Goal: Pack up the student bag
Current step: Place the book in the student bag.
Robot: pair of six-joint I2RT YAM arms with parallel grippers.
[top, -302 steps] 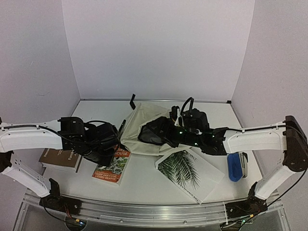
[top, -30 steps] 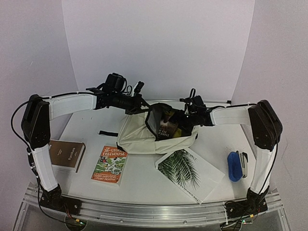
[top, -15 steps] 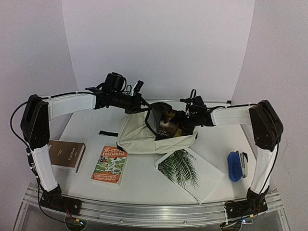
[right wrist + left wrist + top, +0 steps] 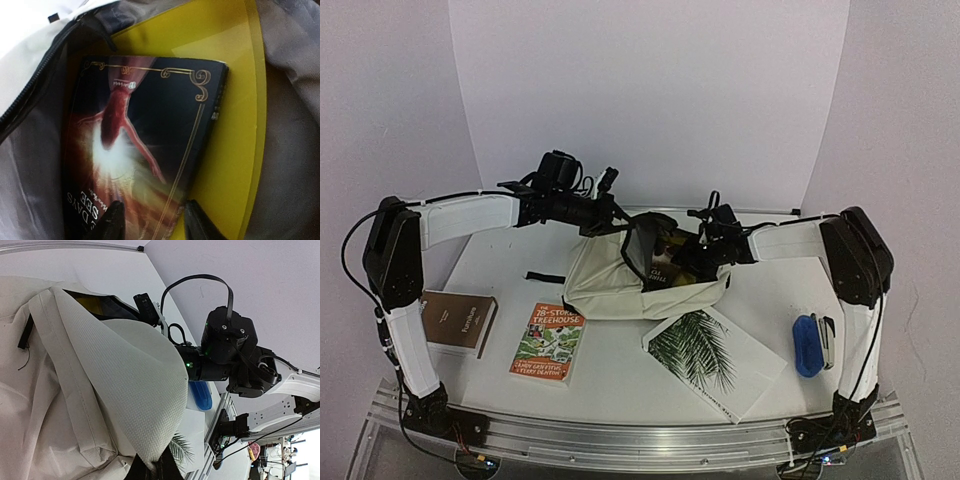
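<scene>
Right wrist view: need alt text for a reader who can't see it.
A dark book with a red-and-gold cover lies inside the student bag, on top of a flat yellow sheet against the grey lining. The right end effector shows at the bottom edge, its two fingertips apart in front of the book's near end.

The student bag sits mid-back on the tabletop, and inside it a packed book lies against a folder. Out front, left to right: the leftmost book, the middle book near it, a booklet just before the bag, and a case far right.
</scene>
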